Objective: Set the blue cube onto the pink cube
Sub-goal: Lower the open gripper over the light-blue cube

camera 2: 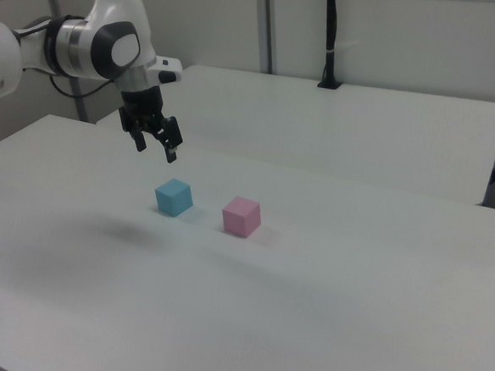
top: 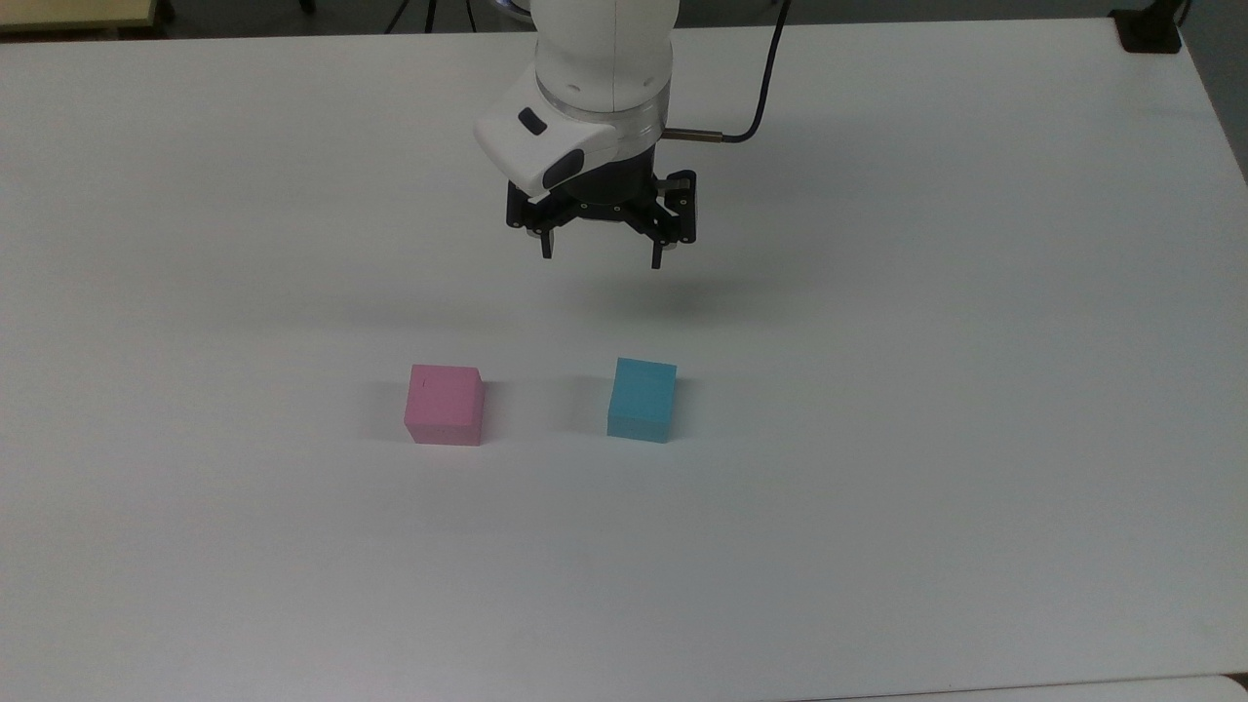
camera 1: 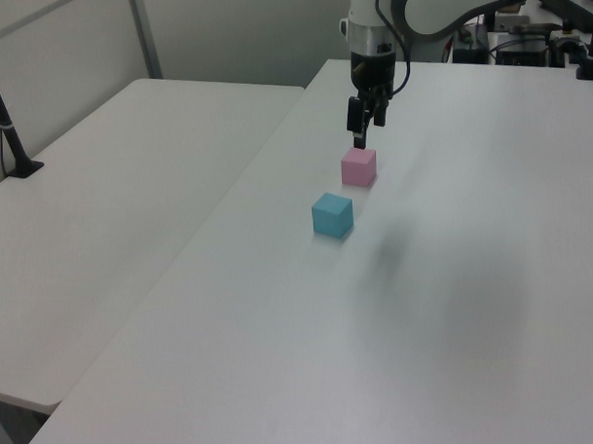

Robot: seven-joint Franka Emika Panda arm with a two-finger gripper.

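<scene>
The end effector (top: 602, 254) hangs spread above the table (top: 975, 390), pink cube (top: 445, 404) and blue cube (top: 642, 400) apart.

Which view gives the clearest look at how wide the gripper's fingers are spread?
The top view: it faces the gripper squarely, both fingers apart and empty above the table. The right view shows the gripper at an angle, fingers apart. In the left view the gripper is edge-on, its fingers overlapping.

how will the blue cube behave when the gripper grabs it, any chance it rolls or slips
The blue cube sits on a flat face on the table, so it probably won't roll or tip. Its plain matte sides likely give the open gripper decent friction. It looks rigid and, being small, is probably light.
</scene>
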